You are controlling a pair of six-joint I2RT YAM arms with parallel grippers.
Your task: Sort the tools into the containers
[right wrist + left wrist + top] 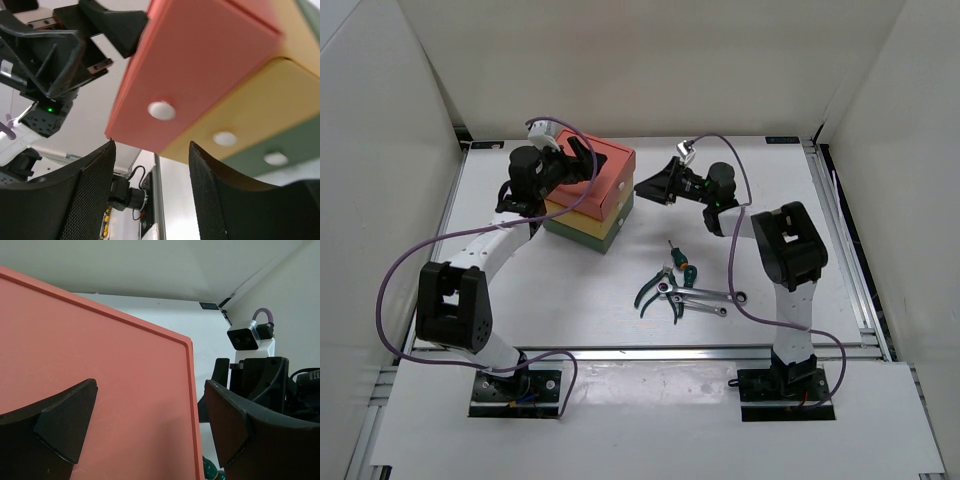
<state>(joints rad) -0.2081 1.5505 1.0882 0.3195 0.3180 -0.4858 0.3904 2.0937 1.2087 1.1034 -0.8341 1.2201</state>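
Note:
The three stacked drawers stand at the back left: salmon-red on top, yellow, dark green at the bottom. Their white knobs show in the right wrist view: red, yellow, green. My left gripper is open over the red top. My right gripper is open and empty, close in front of the knobs, just below the red one. The tools lie in a cluster: pliers, wrenches, screwdrivers.
White walls close in the table on three sides. A metal rail runs along the right edge. The right arm's wrist camera shows beyond the red box. A green tool handle peeks below the box edge.

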